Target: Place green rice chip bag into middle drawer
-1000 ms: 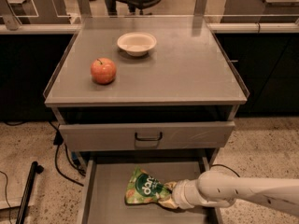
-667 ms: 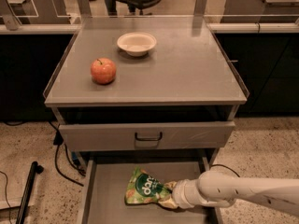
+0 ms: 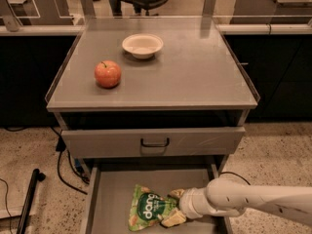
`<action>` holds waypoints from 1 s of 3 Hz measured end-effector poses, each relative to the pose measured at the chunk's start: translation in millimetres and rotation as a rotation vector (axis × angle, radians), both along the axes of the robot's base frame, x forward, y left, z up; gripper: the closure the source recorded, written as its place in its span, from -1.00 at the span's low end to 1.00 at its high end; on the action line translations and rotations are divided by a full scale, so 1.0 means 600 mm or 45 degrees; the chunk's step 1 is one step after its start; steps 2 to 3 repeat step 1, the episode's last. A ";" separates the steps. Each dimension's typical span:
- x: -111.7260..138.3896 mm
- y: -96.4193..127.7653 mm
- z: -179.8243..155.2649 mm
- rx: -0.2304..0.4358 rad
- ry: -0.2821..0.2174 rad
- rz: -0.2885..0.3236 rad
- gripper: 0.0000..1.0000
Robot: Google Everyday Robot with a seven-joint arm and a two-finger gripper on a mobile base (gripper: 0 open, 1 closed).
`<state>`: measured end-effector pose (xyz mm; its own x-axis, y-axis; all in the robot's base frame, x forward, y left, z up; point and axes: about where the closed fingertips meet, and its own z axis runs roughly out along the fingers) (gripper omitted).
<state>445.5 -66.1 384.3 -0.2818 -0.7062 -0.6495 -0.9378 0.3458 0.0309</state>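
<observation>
While you look down over the desk [image 3: 195, 82], the middle drawer [image 3: 111, 195] stands pulled out at the bottom of the view, its flat grey floor and thin side walls exposed. You see the green rice chip bag [image 3: 147, 206] lying inside it on the floor, near the centre, tilted so that its dark green circle with white letters faces up. Its left end is free and its crumpled right end meets the tool [image 3: 174, 207]. The tool sits low inside the drawer at the bag's right end, touching it, and the white arm [image 3: 263, 202] runs off from it to the right edge of the view, passing over the drawer's right wall. The tool is not pinching the bag, only resting against it; its jaws are wide open.

Above the open drawer you have a grey drawer front [image 3: 195, 141] with a black handle at its middle, drawn slightly forward of the frame. On the desk top a red-orange apple [image 3: 107, 74] stands at the left, and a shallow white bowl [image 3: 142, 45] sits further back near the centre, well apart from the apple. On the speckled floor to the left lies a black rod [image 3: 29, 199], with a dark cable [image 3: 61, 165] near the desk's leg.
</observation>
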 end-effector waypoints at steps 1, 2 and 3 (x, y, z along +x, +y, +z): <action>0.000 0.000 0.000 0.000 0.000 0.000 -1.00; 0.000 0.000 0.000 0.000 0.000 0.000 -1.00; 0.000 0.000 0.000 0.000 0.000 0.000 -1.00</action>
